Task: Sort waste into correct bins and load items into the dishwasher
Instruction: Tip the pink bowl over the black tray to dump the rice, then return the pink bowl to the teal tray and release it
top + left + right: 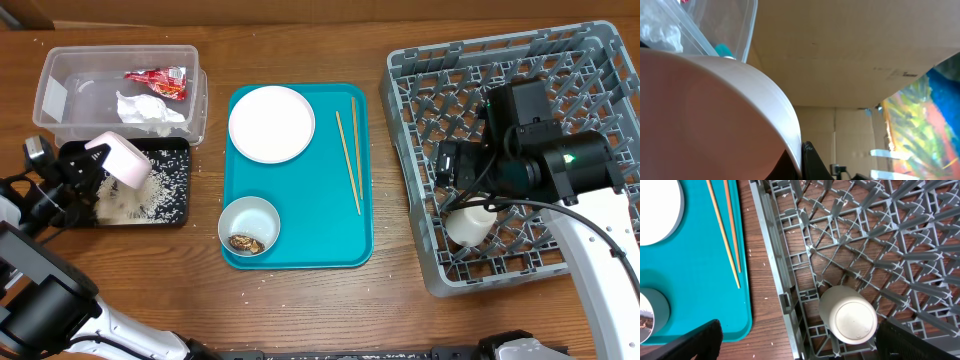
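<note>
My left gripper [97,165] is shut on the rim of a small pale pink bowl [125,160], tipped on its side over the black tray [186,150], where whitish rice crumbs [135,202] lie. The bowl [715,115] fills the left wrist view, its rim pinched between the fingertips [807,160]. The clear tub [60,100] holds the red wrapper [157,80] and the white napkin [148,108]. My right gripper [452,175] hangs open over the grey dish rack [402,130], just above an upside-down white cup [850,317] at the rack's front left corner.
A teal tray [300,200] in the middle carries a white plate [271,123], a second small bowl [249,215] with a brown lump [245,243], and two wooden chopsticks [350,160]. Stray crumbs dot the wood in front of it.
</note>
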Available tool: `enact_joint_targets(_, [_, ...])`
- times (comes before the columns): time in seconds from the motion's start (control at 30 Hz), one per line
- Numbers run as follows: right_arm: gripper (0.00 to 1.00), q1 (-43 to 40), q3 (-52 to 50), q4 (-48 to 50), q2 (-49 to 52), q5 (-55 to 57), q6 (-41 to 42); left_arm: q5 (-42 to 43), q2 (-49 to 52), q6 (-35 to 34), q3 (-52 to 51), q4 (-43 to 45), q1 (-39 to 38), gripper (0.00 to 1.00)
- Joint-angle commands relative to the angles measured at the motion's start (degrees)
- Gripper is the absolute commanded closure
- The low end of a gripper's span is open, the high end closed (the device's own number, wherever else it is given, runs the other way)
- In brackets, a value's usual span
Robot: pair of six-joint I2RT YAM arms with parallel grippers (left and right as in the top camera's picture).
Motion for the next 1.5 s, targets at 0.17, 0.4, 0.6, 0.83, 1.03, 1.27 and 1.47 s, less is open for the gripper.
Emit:
enact_joint_targets(0.17, [0.00,0.2,-0.3,0.3,0.1,0.6,-0.3,2.3,0.3,-5.6,0.0,0.2,0.0,0.96])
enact_joint_targets(0.4, [0.00,0.2,-0.3,0.1,0.1,0.6,-0.3,2.3,-3.0,-0.5,0.5,-1.7,-0.3,0.96])
enact_joint_targets(0.6, [0.00,0.2,-0.3,0.3,0.1,0.6,-0.3,-11.7,-14.1,3.0,3.4,-5.5,-6.6,0.96])
enact_joint_targets(0.83, [0.00,0.2,-0.3,0.5,0.1,0.6,-0.3,-39.7,-25.6,-2.3,8.1,-2.9,-31.5,0.96])
enact_joint_targets(1.03, [0.00,0.2,-0.2,0.5,0.1,0.6,-0.3,-78.0,-22.9,-8.7,8.5,3.0,-63.6,0.96])
enact_joint_targets(1.27, [0.00,0.2,-0.2,0.5,0.1,0.6,-0.3,-88.6,-11.8,-8.4,8.5,7.8,-79.7,0.96])
enact_joint_targets(1.47, [0.00,0.2,-0.3,0.5,0.1,0.6,-0.4,-92.3,-4.3,-9.5,8.5,7.0,-84.5,0.96])
